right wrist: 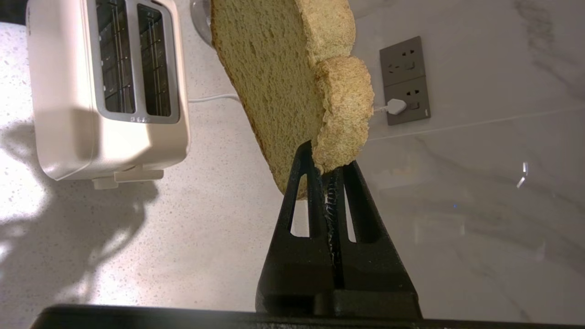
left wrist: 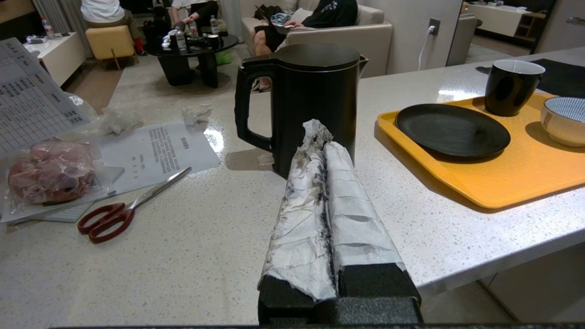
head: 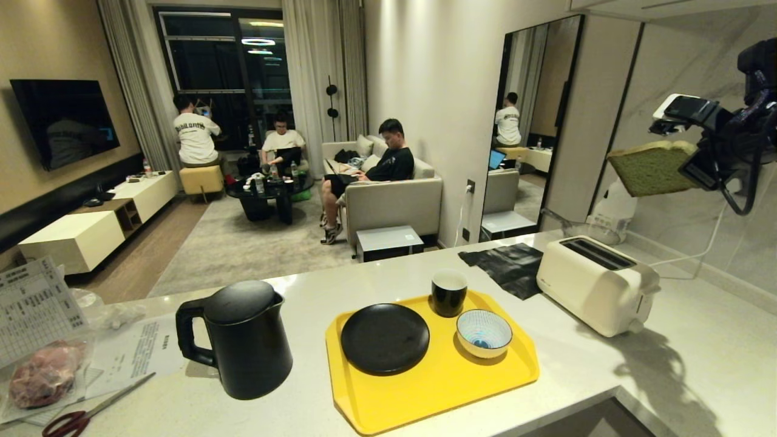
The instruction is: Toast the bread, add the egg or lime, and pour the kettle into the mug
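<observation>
Head view: the right gripper (head: 689,167) is pinching the bread (head: 652,167) high up. Below it, the toaster (head: 598,282) is waiting. Next, the bread probably needs lining up over a slot.

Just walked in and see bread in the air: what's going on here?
The right gripper is shut on the bread, holding it in the air above the white toaster, whose slots are empty. The left gripper is shut and idle near the kettle. The mug waits on the yellow tray.
</observation>
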Tool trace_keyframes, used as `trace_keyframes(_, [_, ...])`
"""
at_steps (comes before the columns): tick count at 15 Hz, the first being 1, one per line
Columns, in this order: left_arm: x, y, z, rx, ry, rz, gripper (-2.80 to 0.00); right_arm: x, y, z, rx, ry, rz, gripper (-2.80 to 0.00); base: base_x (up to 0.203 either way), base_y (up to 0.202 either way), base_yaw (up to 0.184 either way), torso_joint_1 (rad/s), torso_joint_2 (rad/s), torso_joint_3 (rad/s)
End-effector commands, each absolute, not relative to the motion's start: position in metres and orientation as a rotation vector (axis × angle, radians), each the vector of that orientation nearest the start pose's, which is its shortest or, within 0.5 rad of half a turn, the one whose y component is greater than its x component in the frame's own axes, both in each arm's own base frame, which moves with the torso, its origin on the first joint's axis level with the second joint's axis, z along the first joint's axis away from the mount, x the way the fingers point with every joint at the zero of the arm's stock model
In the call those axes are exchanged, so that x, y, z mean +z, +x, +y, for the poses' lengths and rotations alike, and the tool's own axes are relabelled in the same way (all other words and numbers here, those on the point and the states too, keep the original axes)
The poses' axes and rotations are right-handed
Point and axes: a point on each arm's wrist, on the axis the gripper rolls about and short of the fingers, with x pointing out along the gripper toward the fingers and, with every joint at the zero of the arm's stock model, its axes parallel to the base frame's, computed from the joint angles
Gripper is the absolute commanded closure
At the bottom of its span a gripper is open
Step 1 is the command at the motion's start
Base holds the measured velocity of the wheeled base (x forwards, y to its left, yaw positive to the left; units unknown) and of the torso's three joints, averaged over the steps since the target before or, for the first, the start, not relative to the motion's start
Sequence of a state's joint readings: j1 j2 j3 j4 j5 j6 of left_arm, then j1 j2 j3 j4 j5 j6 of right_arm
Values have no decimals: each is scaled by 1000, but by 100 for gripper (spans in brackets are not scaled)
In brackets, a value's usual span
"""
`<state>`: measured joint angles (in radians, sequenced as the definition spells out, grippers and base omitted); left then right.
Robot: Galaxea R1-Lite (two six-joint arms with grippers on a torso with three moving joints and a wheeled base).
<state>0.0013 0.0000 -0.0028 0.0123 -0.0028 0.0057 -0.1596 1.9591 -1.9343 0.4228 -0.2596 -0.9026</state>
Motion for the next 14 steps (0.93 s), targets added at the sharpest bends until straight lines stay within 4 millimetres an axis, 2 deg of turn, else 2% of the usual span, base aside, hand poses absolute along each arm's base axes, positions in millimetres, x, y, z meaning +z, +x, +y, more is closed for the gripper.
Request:
trace_keyframes(1, [75,-23,0,-2,6,6,0,309,371,-66,-184,-902,599,0,0,0,0,0,0,0])
trace_keyframes(6, [75,-23,0,-2,5,6,0,310,369,-66,-186,-899,599,0,0,0,0,1,0,-92])
trace_keyframes(9, [75,-23,0,-1,0,6,0,319,354,-63,-174,-845,563,0,0,0,0,5,7,-103])
trace_keyframes(14, [75,-23,0,-2,5,6,0,329,350,-95,-202,-748,506,0,0,0,0,1,2,-5])
